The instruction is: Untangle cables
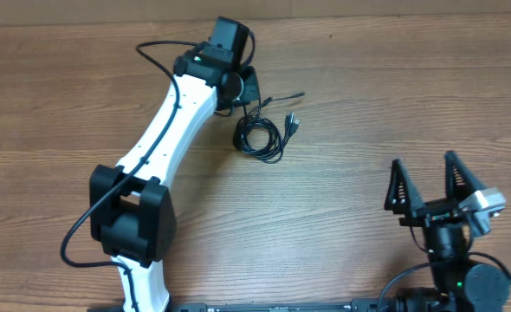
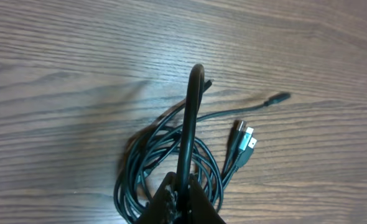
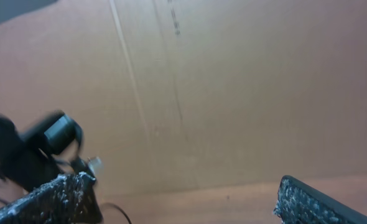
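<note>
Black cables (image 2: 165,162) coil mid-frame — left gripper (image 2: 182,190) clamps one strand, best lifted slowly; right gripper (image 1: 423,165) gapes, lower right.

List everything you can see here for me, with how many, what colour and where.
cables: a few, exact count unclear, black, one coiled tangle on the table's far side.
plug ends: at least three, black and silver, right of the coil.
table: one, brown wood, under everything.
left arm: one, white and black, reaching to the tangle, jaws shut on a cable strand.
right arm: one, black, near right edge, jaws open and empty.
</note>
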